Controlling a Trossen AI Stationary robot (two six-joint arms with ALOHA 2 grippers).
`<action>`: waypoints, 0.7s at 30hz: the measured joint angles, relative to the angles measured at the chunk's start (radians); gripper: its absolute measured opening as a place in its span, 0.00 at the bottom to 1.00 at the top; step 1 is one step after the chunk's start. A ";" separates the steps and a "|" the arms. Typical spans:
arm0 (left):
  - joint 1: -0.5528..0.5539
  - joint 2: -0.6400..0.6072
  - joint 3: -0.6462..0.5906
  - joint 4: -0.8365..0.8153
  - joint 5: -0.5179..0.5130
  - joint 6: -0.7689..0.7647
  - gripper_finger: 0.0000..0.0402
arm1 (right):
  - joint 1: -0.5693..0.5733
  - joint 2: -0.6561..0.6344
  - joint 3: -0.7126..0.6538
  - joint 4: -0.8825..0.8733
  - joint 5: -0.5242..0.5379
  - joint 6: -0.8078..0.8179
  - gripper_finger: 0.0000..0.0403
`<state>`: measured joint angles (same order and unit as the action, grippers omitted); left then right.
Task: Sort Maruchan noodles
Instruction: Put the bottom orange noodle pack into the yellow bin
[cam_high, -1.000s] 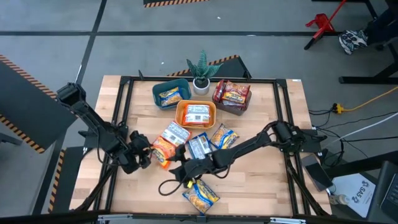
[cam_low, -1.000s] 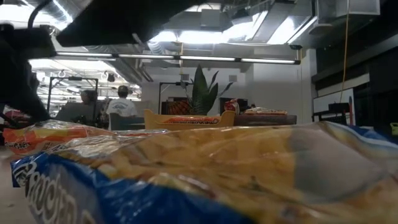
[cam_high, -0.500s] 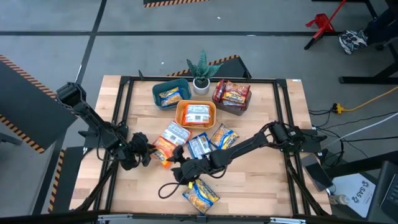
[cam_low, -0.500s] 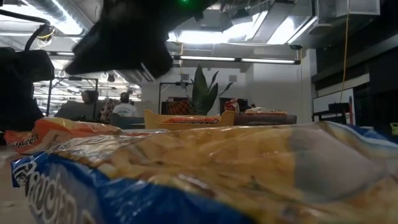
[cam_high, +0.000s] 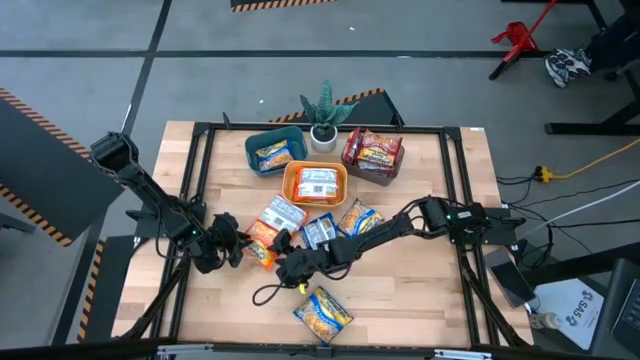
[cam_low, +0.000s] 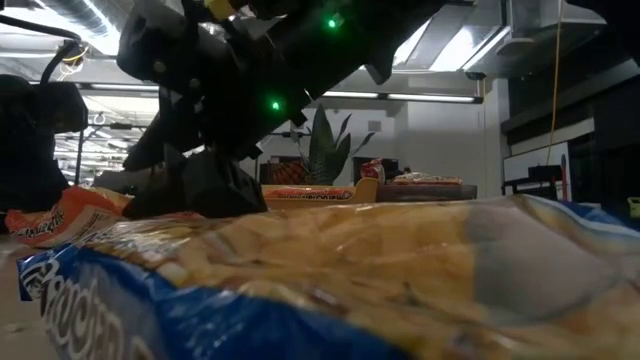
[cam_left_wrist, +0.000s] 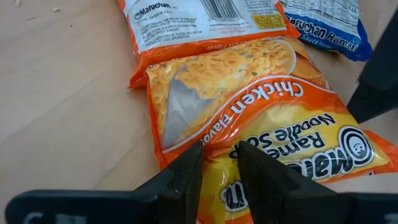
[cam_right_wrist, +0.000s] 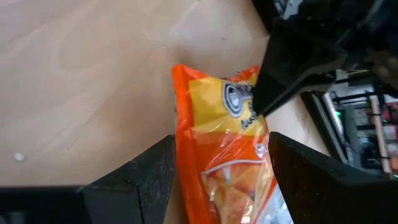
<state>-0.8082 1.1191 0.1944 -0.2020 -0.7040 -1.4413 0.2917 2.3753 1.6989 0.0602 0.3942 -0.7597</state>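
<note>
I have the left gripper (cam_left_wrist: 219, 163) pinching the end of the orange packet (cam_left_wrist: 249, 106), which lies left of the bench's middle. My right gripper (cam_right_wrist: 221, 163) stands spread, straddling its other end without closing on it. I judge this the handover or pickup step. Next I must settle which arm carries it, lift clear, and take it to the orange bin (cam_high: 292, 191) toward the far edge.

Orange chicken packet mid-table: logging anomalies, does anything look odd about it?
Yes. The left gripper pinches one end of the orange chicken packet while the open right gripper straddles its other end: both arms on one packet.
</note>
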 joint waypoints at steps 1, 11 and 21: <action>0.000 0.000 0.000 0.000 0.000 0.000 0.25 | -0.005 0.000 0.000 -0.002 -0.007 0.000 0.60; 0.000 0.002 -0.002 0.013 0.003 -0.019 0.25 | -0.041 0.030 0.001 0.013 -0.094 -0.069 0.60; 0.000 0.003 -0.005 0.058 0.022 -0.015 0.25 | -0.070 0.039 0.001 0.048 -0.133 -0.174 0.60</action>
<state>-0.8082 1.1222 0.1898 -0.1438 -0.6816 -1.4567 0.2213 2.4142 1.7000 0.1079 0.2608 -0.9332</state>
